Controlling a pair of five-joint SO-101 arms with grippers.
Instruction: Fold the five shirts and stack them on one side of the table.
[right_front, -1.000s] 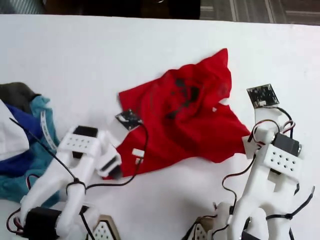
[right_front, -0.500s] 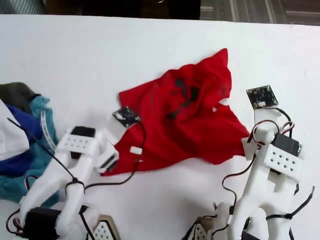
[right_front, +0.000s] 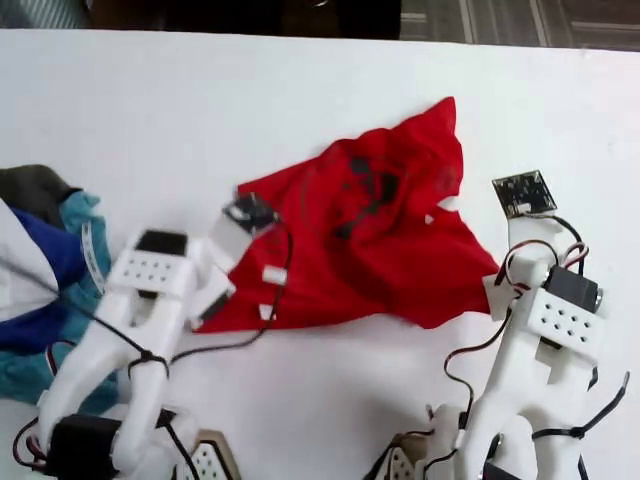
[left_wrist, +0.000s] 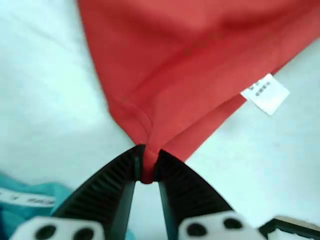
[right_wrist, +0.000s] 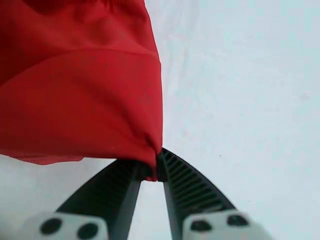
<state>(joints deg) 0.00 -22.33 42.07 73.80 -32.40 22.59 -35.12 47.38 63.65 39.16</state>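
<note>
The table is taken up near its middle by the red shirt, which lies crumpled and uneven, with one point thrown up toward the far side. The pile of other garments is heaped at the left edge, well apart from it.

The left gripper is seen clamped on a bunched corner of the red shirt, only a narrow fold being held at the very tips. The right gripper is clamped likewise on the opposite near corner. The step is judged to be the spreading of the cloth before any fold is made. It is best done if the two corners are drawn apart evenly and kept low, so that wrinkles are pulled out and neither thin hold is slipped.

One table is counted. One red shirt is counted. In the pile four colours are made out: grey, teal, blue and white; whether each is a separate shirt cannot be told. Two grippers are counted. One white label is sewn at the red shirt's edge.
</note>
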